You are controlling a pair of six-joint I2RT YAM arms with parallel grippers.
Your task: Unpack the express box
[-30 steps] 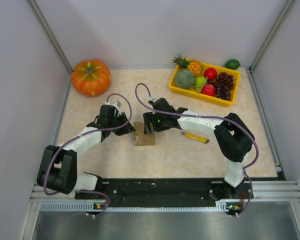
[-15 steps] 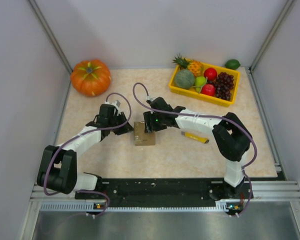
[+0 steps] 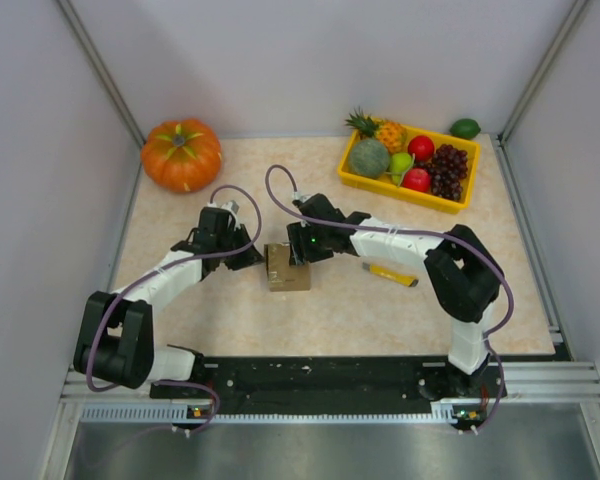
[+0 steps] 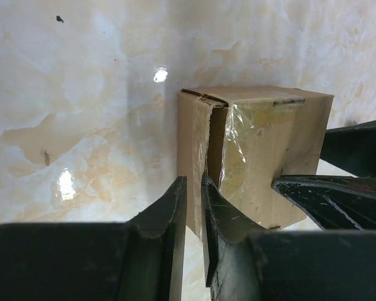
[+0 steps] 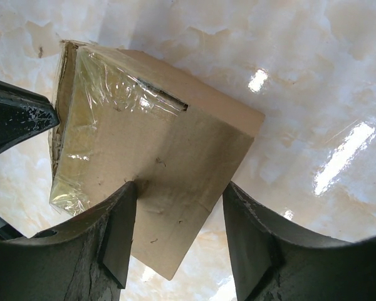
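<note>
**Both grippers at the express box [image 3: 288,270], mid-table**

Left gripper [image 4: 193,182]: jaws nearly closed, only a thin slit, set at the gaping flap edge on the box's side. Cannot tell whether cardboard is pinched.

Right gripper [image 5: 179,188]: jaws medium-wide, astride a box corner, both fingers against its faces — holding it.

The box sits flat on the marbled table [image 3: 330,315] between the two arms, with clear tape [image 5: 106,106] across one face.

A yellow-and-black tool [image 3: 390,274] lies to its right, apart. Pumpkin [image 3: 181,154] back left. Yellow fruit tray [image 3: 458,206] back right — lime [image 3: 465,128] beside it.
</note>
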